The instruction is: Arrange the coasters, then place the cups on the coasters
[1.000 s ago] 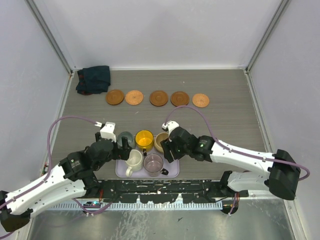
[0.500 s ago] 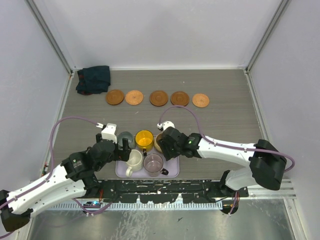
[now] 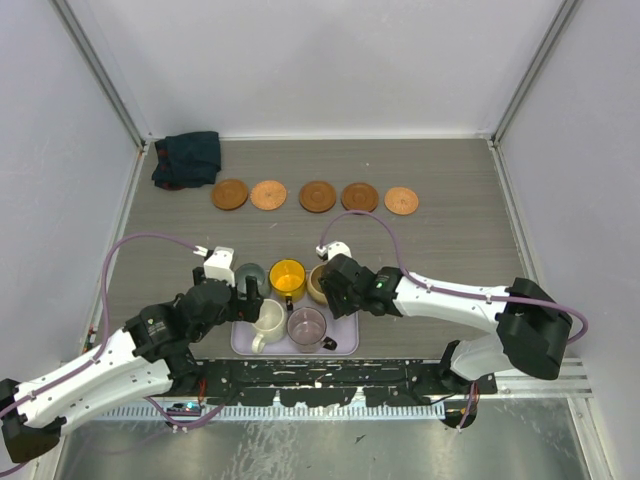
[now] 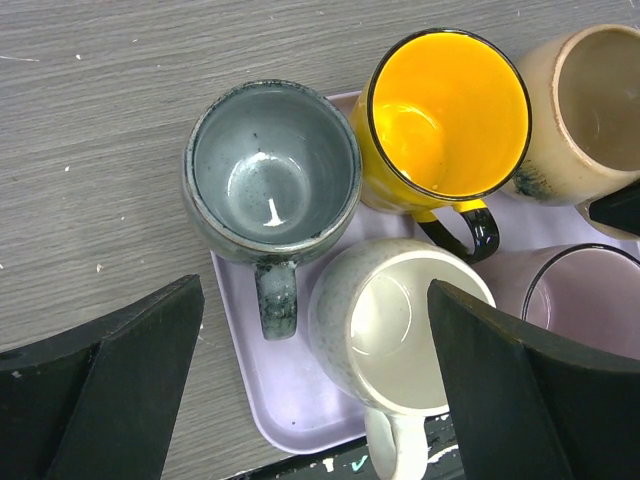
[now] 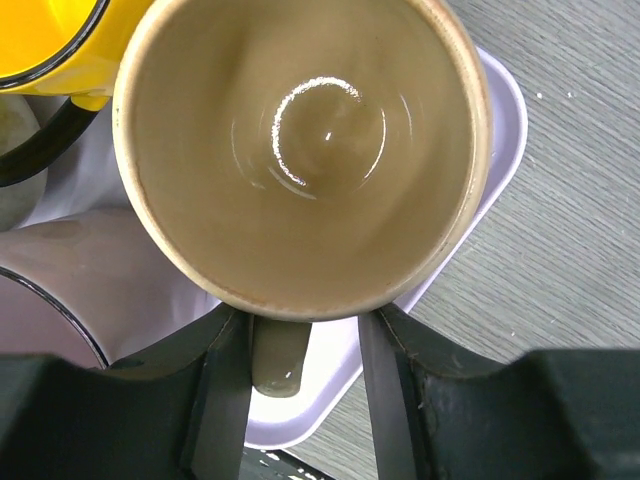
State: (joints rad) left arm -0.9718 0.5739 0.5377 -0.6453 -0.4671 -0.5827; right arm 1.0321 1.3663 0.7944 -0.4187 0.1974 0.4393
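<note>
Right wrist view: my right fingers [image 5: 225, 400] draw in on the handle [image 5: 280, 360] of the tan cup [image 5: 300, 150]. A second ago my right arm stood further out and these fingers were wide. Since then the arm has swung in over the lavender tray [image 5: 500, 110] and the fingers have narrowed to straddle the handle. A strip of tray shows between the handle and one finger, so they are part-spread and not yet pinching.

Left wrist view: my left fingers [image 4: 120, 400] have not moved. They hang fully spread over the grey-green cup [image 4: 270, 165] and the cream cup [image 4: 395, 320], holding nothing. The yellow cup [image 4: 450, 110] and the mauve cup [image 4: 570, 290] crowd close beside them on the tray.

Top view: the five coasters [image 3: 318, 196] lie in a row across the far tabletop [image 3: 450, 240], next to a dark cloth [image 3: 187, 158]. I judge the arranging done and the cup phase just opening. The tan cup sits on the tray, likely first to go, and the grip needs to close fully before any lift.
</note>
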